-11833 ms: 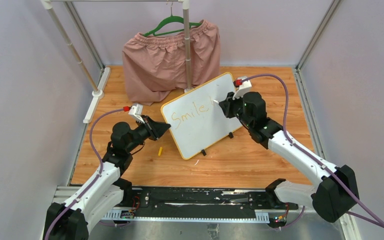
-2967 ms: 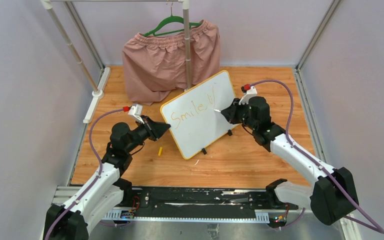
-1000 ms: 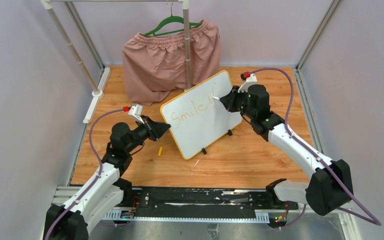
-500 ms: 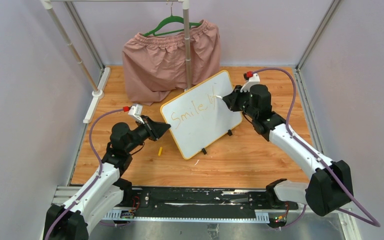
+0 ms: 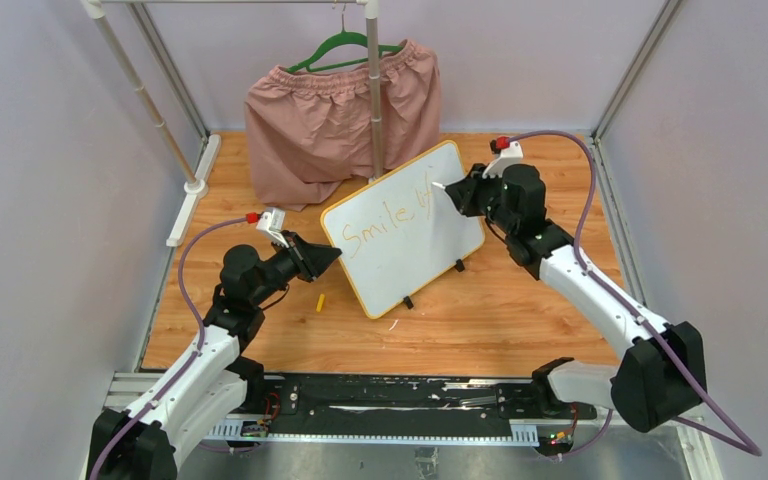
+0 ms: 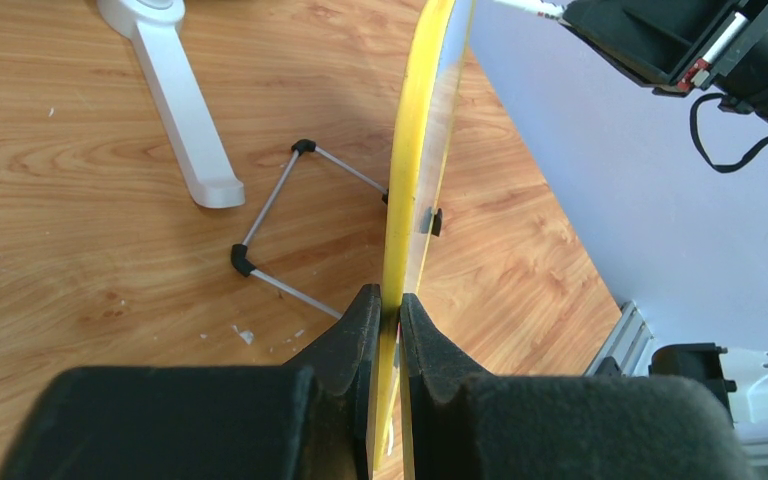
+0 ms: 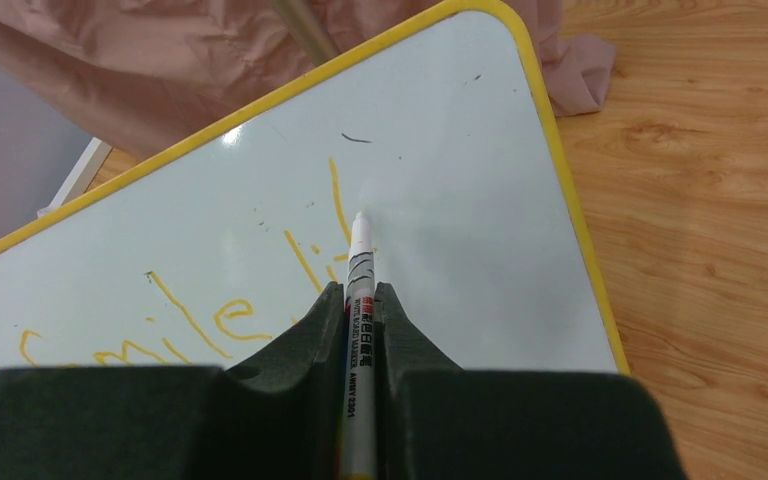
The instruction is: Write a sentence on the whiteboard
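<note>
- The whiteboard (image 5: 405,235) stood on its small black feet on the wooden table (image 5: 520,310). It was mid-table, just in front of the pink shorts (image 5: 340,115) and turned at an angle to the arms.
- The left gripper (image 6: 385,300) was at the board's left edge. Its two fingers (image 6: 355,325) were closed to a narrow gap, one on each face, pinching the yellow frame between them.
- The right gripper (image 7: 360,295) was at the board's upper right area. Its fingers were pressed together on a white marker (image 7: 361,250), which lay along the slot between them and projected forward.
- The marker's tip was at the board face, just beside the last orange strokes. Actual contact with the surface could not be confirmed.
- The sentence (image 5: 385,225) was written in orange on one slanting line. It read "Smile", followed by a few upright strokes that did not form a legible word.
- The rest of the board face, below and to the right of the writing, was white apart from faint dark specks.
- A small yellow piece (image 5: 320,300) lay on the table near the left gripper, apart from the board.
</note>
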{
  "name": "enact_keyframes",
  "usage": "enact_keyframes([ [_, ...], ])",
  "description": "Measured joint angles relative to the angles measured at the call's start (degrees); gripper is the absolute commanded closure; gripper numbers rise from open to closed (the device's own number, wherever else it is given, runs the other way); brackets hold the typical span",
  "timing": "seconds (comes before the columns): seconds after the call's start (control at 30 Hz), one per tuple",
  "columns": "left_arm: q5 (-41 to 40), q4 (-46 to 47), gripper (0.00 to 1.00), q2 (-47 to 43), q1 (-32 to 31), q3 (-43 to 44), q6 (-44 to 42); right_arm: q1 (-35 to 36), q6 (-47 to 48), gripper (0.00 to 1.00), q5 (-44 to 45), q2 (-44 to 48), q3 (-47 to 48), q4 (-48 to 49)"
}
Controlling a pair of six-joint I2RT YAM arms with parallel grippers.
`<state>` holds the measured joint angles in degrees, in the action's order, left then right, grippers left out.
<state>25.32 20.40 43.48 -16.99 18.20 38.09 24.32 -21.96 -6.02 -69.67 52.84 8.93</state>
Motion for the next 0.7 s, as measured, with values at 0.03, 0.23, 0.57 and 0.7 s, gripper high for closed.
enact_keyframes([
  [0.03, 0.0, 0.0, 1.0, 0.0, 0.0, 0.0, 0.0, 0.0, 0.0, 1.0, 0.0, -0.3, 0.4, 0.2],
  [0.23, 0.0, 0.0, 1.0, 0.0, 0.0, 0.0, 0.0, 0.0, 0.0, 1.0, 0.0, -1.9, 1.8, 1.0],
  [0.57, 0.0, 0.0, 1.0, 0.0, 0.0, 0.0, 0.0, -0.4, 0.0, 1.0, 0.0, -2.9, 2.0, 1.1],
  [0.7, 0.0, 0.0, 1.0, 0.0, 0.0, 0.0, 0.0, -0.4, 0.0, 1.0, 0.1, -2.8, 1.3, 1.6],
])
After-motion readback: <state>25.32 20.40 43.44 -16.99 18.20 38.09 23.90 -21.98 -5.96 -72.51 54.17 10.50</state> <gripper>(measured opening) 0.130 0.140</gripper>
